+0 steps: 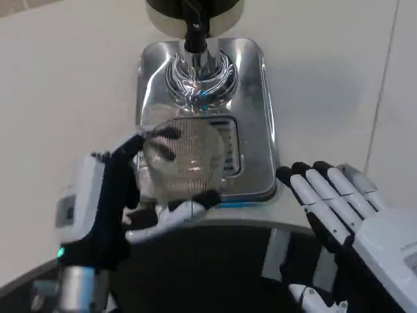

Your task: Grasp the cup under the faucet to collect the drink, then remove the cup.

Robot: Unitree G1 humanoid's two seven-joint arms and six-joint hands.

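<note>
Cup [184,155]: clear, ribbed plastic, see-through enough that the metal grille shows through it. It is over the near part of the chrome drip tray [257,98] and its slotted grate, nearer than the faucet [193,29], whose black spout stands at the far end above a round chrome base. Whether the cup rests on the grate or is lifted off it cannot be told from this angle.

Left hand [133,195]: wrapped around the cup from the left, thumb crossing the near side, fingertips [168,134] visible on the far-left wall. It holds the cup.

Right hand [342,202]: near the tray's near-right corner, fingers extended and apart, palm down, holding nothing, not touching the tray so far as can be seen.

Handling judgement: thin-walled cup, probably very light empty and easy to crush or ovalise under a hard squeeze. The ribbing should give some purchase, but the plastic is smooth and could turn slippery if wet. The grip is best placed around the mid-wall, as now, with moderate pressure and the cup kept upright. No liquid level can be made out. Once filled, the weight would rise and the wall would flex more, so a slow, level withdrawal toward the near side seems wise, clear of the spout.
</note>
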